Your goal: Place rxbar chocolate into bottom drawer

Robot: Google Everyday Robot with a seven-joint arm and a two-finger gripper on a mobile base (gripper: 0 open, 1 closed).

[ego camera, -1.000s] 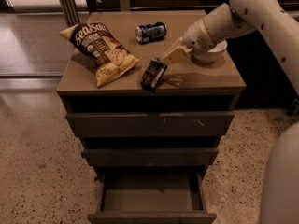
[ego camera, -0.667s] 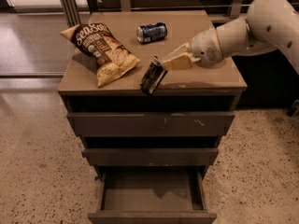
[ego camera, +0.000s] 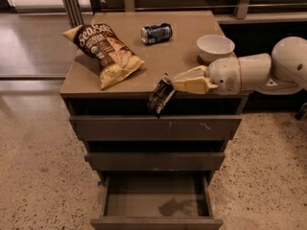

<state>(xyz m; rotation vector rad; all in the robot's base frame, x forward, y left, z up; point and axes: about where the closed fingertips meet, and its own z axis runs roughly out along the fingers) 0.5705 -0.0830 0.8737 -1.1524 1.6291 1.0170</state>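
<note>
Carried forward, rxbar chocolate [ego camera: 161, 96] now hangs past the front edge of the table [ego camera: 184, 63], pinched by the gripper [ego camera: 174, 84]; bottom drawer [ego camera: 156, 222] sits open; chip bag [ego camera: 104, 52] reads "sea salt".

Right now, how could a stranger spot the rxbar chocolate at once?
Find the grey-brown cabinet with its bottom drawer open. At the top's front edge, the gripper holds the rxbar chocolate. It is small, flat and dark, unlike the chip bag and blue can.

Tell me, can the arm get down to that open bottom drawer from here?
Probably yes. The tool, shut on the rxbar chocolate, is at the front edge of the cabinet, and the bottom drawer stands pulled out below, nothing visibly blocking it.
</note>
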